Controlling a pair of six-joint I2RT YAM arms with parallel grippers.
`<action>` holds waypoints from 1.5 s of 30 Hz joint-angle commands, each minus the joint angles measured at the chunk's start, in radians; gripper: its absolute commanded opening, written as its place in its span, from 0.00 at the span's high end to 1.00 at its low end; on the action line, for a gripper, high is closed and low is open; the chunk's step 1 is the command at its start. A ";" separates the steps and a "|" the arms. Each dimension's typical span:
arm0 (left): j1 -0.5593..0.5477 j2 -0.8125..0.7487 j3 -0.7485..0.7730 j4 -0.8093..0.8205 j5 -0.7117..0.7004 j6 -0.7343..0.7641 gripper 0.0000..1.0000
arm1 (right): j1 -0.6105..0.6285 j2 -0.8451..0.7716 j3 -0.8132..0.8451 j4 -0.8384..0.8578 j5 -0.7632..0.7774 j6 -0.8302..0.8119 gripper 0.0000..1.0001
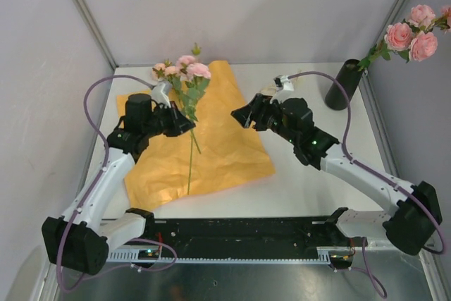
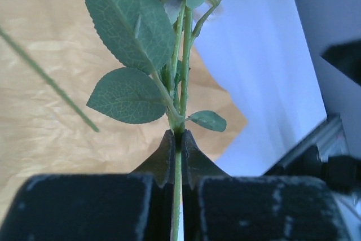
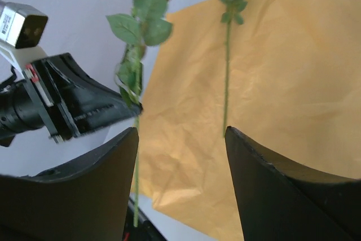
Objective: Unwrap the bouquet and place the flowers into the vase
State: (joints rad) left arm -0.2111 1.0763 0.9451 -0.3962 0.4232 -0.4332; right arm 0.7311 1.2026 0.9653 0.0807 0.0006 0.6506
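the white table (image 1: 303, 181) carries a spread orange-yellow paper sheet (image 1: 225, 146) and a black vase (image 1: 343, 86).

- Black vase (image 1: 343, 84): stood upright at the far right of the desk (image 1: 303, 181), with pink flowers (image 1: 414, 33) leaning out of it.
- Orange paper (image 1: 225, 139): spread flat, with one stem (image 1: 189, 170) laid on it and a second leafy stem (image 2: 179, 83) gripped above it.

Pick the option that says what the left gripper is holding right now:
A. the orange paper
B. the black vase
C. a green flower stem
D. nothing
C: in the left wrist view, the left gripper is shut on a thin green flower stem with leaves, and the orange paper lies flat behind it.
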 commanded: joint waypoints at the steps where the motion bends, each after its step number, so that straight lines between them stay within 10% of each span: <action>1: -0.083 -0.055 -0.039 0.030 0.117 0.120 1.00 | 0.026 0.078 0.076 0.136 -0.143 0.055 0.33; 20: -0.144 -0.091 -0.052 0.045 0.204 0.125 1.00 | 0.084 0.305 0.169 0.238 -0.157 0.184 0.55; 25: -0.146 -0.090 -0.054 0.049 0.206 0.125 0.97 | 0.081 0.298 0.174 0.259 -0.141 0.151 0.75; 29: -0.146 -0.090 -0.055 0.048 0.202 0.123 0.77 | 0.074 0.273 0.174 0.263 -0.113 0.099 0.97; 35: -0.146 -0.103 -0.061 0.049 0.165 0.123 0.09 | 0.009 0.213 0.176 0.228 -0.104 0.044 1.00; 45: -0.145 -0.150 -0.074 0.035 -0.001 0.129 0.00 | -0.223 0.001 0.174 0.173 0.007 -0.316 1.00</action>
State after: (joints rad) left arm -0.3515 0.9619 0.8783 -0.3763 0.5011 -0.3206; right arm 0.5877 1.3212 1.0912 0.2333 -0.0738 0.5461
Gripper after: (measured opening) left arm 0.994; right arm 0.034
